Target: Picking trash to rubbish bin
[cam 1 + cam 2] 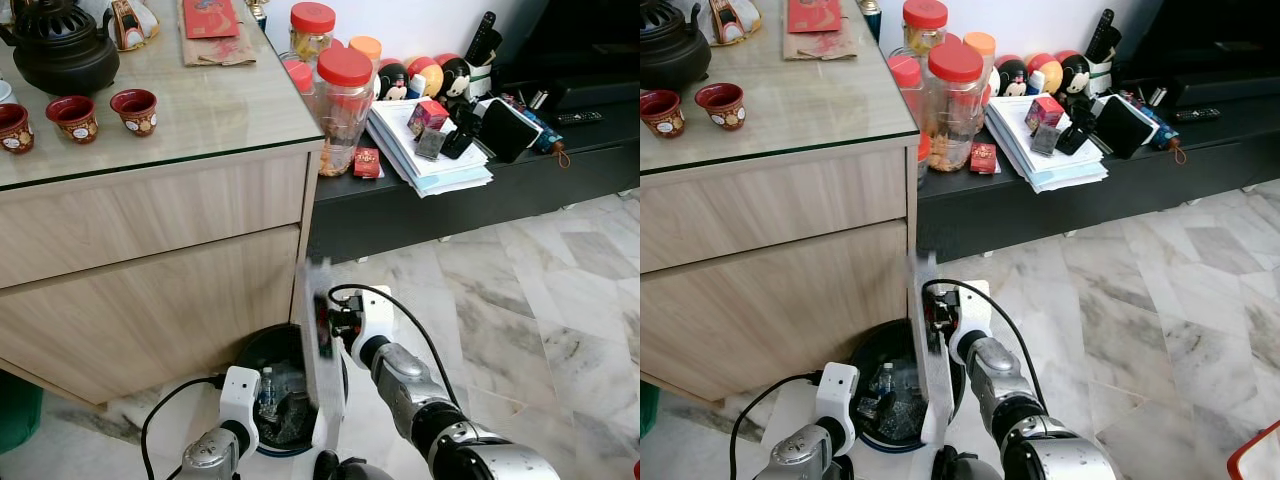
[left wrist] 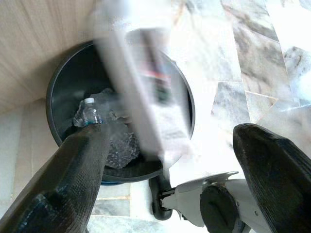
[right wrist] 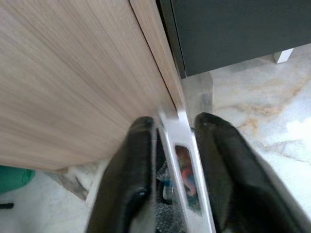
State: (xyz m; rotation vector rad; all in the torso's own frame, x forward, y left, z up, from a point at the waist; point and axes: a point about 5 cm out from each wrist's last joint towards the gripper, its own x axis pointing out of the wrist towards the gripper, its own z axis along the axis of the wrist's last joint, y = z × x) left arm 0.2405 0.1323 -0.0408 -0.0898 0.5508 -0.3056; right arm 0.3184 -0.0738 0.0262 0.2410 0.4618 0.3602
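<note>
A flat white carton (image 1: 322, 370) stands on edge over the black rubbish bin (image 1: 258, 345), its image smeared. My right gripper (image 1: 324, 322) straddles the carton's upper part from the right. In the right wrist view the black fingers (image 3: 138, 160) flank the carton (image 3: 182, 145), with a thin dark gap on one side, so the jaws stand slightly open. My left gripper (image 2: 170, 141) hangs open just above the bin (image 2: 58, 87), fingers wide apart and holding nothing. Inside the bin lie a clear plastic bottle (image 2: 90, 110) and crumpled plastic.
The bin sits on the marble floor (image 1: 540, 310) against a wooden cabinet (image 1: 150, 260) with a glass top carrying a teapot and cups. To the right, a low black shelf (image 1: 470, 190) holds jars, papers and small items. A green object (image 1: 15, 410) is at far left.
</note>
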